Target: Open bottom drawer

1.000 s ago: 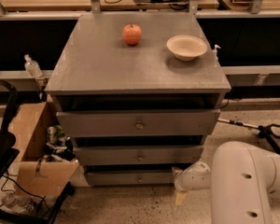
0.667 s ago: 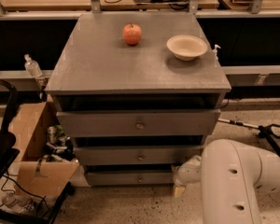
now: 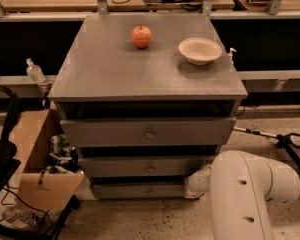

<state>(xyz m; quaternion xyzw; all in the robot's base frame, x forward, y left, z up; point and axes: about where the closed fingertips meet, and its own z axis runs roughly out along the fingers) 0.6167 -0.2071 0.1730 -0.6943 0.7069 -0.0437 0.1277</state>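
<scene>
The grey cabinet [image 3: 100, 79] has three drawers stacked at its front. The bottom drawer [image 3: 125, 190] is the lowest and shortest, with a small round knob [image 3: 150, 191] at its centre, and its front sits level with the cabinet front. My white arm [image 3: 250, 199] fills the lower right of the camera view. Its gripper [image 3: 194, 184] reaches in low beside the right end of the bottom drawer, to the right of the knob and partly hidden behind the arm.
An apple [image 3: 141, 36] and a cream bowl [image 3: 200, 50] rest on the cabinet top. A cardboard box [image 3: 37, 154] with clutter stands on the floor to the left, beside a black frame [image 3: 5, 134]. A spray bottle [image 3: 34, 71] sits on the left ledge. A black stand [image 3: 285, 141] lies on the floor to the right.
My arm has swung left, so its white bulk sits closer to the cabinet's lower right corner. The drawers, apple and bowl have not moved.
</scene>
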